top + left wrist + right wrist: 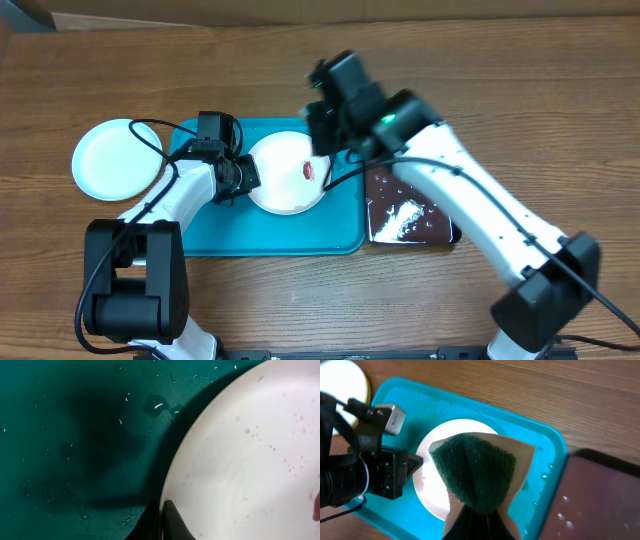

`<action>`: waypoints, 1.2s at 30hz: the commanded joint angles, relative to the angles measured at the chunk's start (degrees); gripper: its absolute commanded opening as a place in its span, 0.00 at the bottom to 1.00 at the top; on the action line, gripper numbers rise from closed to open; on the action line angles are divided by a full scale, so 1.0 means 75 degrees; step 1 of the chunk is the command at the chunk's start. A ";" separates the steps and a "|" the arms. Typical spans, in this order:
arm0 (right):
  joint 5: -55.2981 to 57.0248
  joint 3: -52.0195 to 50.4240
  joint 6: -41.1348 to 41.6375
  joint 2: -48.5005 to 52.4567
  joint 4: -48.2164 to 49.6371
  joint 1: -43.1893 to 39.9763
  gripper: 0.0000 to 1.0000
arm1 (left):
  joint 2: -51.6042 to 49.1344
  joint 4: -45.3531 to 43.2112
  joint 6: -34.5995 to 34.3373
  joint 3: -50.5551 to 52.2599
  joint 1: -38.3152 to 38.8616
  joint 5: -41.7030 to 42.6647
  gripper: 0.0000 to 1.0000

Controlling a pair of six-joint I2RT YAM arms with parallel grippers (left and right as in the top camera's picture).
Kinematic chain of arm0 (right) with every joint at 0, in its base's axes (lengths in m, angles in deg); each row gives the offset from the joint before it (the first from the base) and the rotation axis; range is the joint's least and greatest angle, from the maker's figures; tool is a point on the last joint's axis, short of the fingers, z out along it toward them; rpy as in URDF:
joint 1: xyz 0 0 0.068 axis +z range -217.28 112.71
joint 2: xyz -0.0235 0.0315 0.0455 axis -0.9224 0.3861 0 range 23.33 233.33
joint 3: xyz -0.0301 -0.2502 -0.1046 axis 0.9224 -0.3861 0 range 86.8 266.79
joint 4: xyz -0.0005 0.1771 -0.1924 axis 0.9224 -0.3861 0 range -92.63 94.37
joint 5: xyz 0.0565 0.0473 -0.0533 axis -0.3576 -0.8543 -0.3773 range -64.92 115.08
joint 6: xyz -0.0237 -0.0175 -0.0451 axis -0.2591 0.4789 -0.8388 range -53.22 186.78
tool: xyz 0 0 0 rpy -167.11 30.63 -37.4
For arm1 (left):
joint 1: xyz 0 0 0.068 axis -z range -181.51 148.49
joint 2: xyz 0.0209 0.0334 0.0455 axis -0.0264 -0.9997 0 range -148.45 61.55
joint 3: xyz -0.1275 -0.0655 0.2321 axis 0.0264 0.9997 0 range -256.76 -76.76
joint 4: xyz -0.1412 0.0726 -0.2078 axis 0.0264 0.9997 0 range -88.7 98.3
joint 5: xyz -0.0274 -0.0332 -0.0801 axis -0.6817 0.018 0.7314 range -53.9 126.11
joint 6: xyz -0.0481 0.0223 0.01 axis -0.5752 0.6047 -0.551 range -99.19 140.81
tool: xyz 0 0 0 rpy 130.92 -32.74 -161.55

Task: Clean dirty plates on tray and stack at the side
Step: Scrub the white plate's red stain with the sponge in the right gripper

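Right end effector (479, 522) clamps green sponge (475, 467) over smeared plate (288, 172) in tray (205, 235); left end effector (243, 175) pinches its rim. Wiping unfinished; another plate (115, 158) already on bench (330, 300).

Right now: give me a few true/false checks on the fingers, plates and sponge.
1. The right fingers hold a green sponge over the plate on the tray. True.
2. The left fingers are open, clear of that plate. False: they are shut on its rim.
3. The plate on the tray is spotless. False: a red smear shows on it.
4. A second plate lies on the tabletop left of the tray. True.
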 commanded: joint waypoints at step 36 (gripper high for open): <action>-0.0466 0.0052 0.0839 0.3468 0.0691 0.0312 0.04 | -0.0140 -0.0035 0.0087 -0.0093 0.0044 -0.0020 0.04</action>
